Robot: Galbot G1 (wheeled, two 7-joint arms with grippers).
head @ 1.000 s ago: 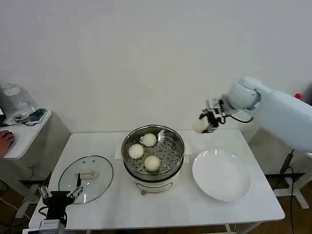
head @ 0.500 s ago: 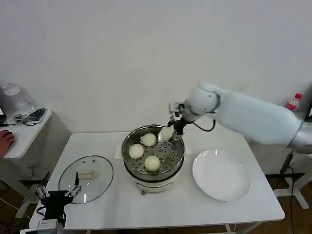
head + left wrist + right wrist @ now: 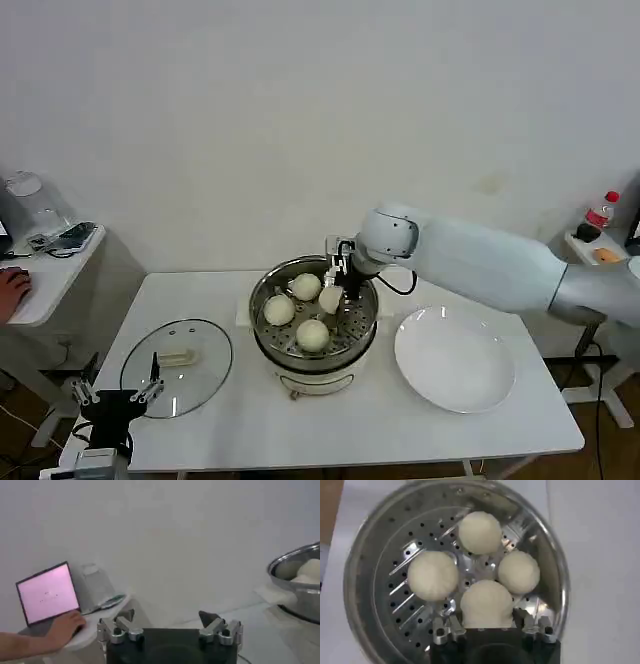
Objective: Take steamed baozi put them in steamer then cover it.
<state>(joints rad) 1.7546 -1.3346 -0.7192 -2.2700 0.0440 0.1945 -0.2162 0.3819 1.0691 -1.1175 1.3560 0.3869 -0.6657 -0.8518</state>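
The steamer (image 3: 322, 364) stands mid-table, a shiny steel pot with a perforated tray (image 3: 402, 614). Three steamed baozi (image 3: 279, 310) (image 3: 306, 286) (image 3: 313, 335) rest on that tray. My right gripper (image 3: 337, 284) reaches down inside the pot's far right side, shut on a fourth baozi (image 3: 331, 299), which sits low over the tray. The right wrist view shows this bun (image 3: 486, 605) between my right gripper's (image 3: 486, 621) fingers, close against the other three (image 3: 480, 532) (image 3: 433, 575) (image 3: 519, 572). My left gripper (image 3: 113, 398) is parked open at the near left corner.
A round glass lid (image 3: 178, 366) lies flat on the table left of the steamer, just beyond my left gripper (image 3: 169, 621). A bare white plate (image 3: 455, 360) sits to the steamer's right. A side table (image 3: 45, 272) with small items stands off to the left.
My right arm swung left from above the plate side to the steamer and lowered the baozi into the pot. The left arm stayed put.
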